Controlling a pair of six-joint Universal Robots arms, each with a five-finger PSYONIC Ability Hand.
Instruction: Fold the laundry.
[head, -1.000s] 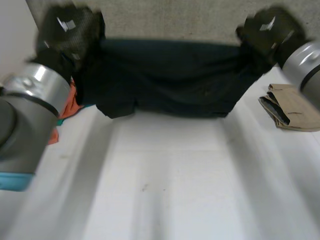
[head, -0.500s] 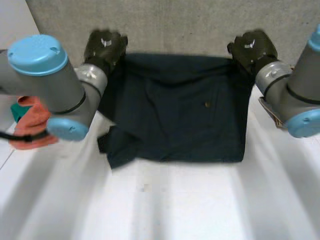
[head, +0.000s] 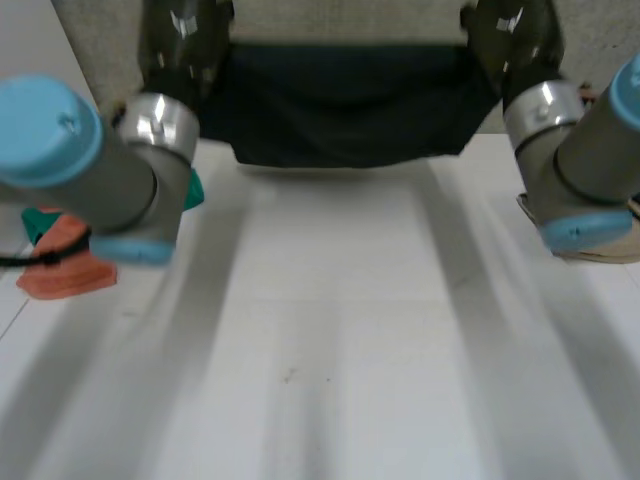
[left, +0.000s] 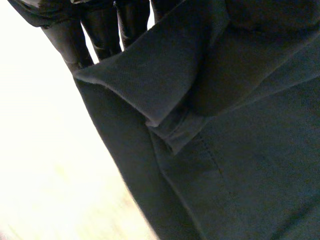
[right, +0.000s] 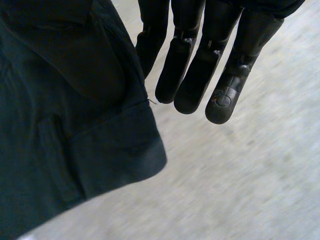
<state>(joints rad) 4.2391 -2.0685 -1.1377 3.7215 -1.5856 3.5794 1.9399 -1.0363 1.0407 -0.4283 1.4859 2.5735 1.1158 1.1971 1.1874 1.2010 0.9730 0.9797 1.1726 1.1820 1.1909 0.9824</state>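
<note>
Because the dark garment (head: 345, 110) hangs limp and light over the far edge of the table (head: 330, 330), the left hand (head: 185, 40) and right hand (head: 510, 35) each pinch 1 upper corner, where its hemmed edges probably slip least.

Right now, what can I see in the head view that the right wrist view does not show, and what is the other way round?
Head view only: the left hand, both arms, the white table, and an orange and teal cloth near the left arm.
Right wrist view only: the stitched hem of the dark garment, hanging close beside the right hand.
Both: the dark garment held up off the table, the right hand, and the grey speckled surface behind them.
</note>
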